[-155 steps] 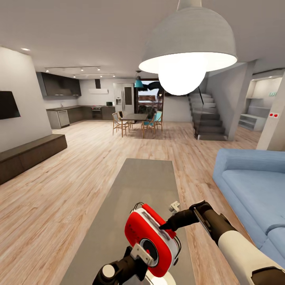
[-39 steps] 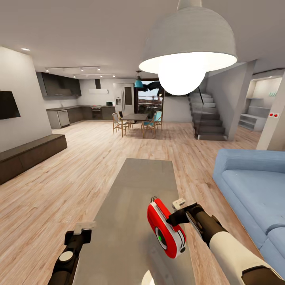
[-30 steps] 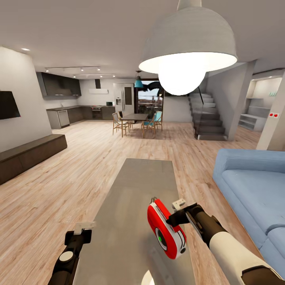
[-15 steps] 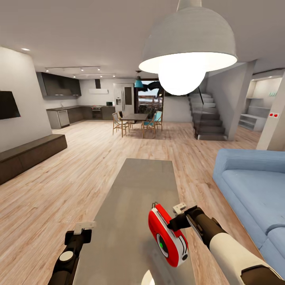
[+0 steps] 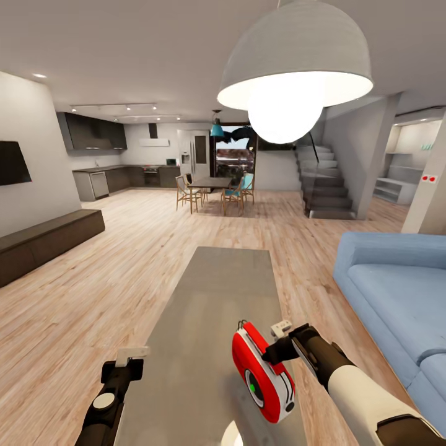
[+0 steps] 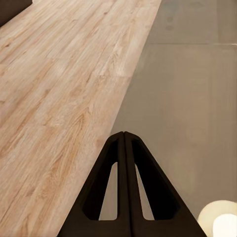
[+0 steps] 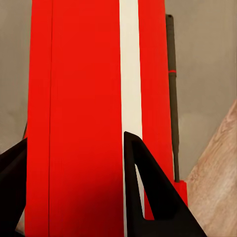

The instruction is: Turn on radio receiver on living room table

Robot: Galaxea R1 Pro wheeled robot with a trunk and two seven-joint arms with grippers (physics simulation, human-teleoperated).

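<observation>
Head view: radio point(image 5: 262, 373), tilted, is held above the table's point(image 5: 217, 291) near end, clamped in the right gripper point(image 5: 272, 354). Left gripper point(image 5: 127, 359), fingers together, hovers at the table's left edge. Radio sits slightly lower than before.

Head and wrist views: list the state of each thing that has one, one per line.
radio receiver: held tilted over the table, dial centre green.
right gripper: fingers on either side of the radio's red body, gripping it.
left gripper: fingers closed together, holding nothing, beside the table edge.
coffee table: glossy top, reflecting the lamp.
pendant lamp: lit.
wall television: screen dark.
</observation>
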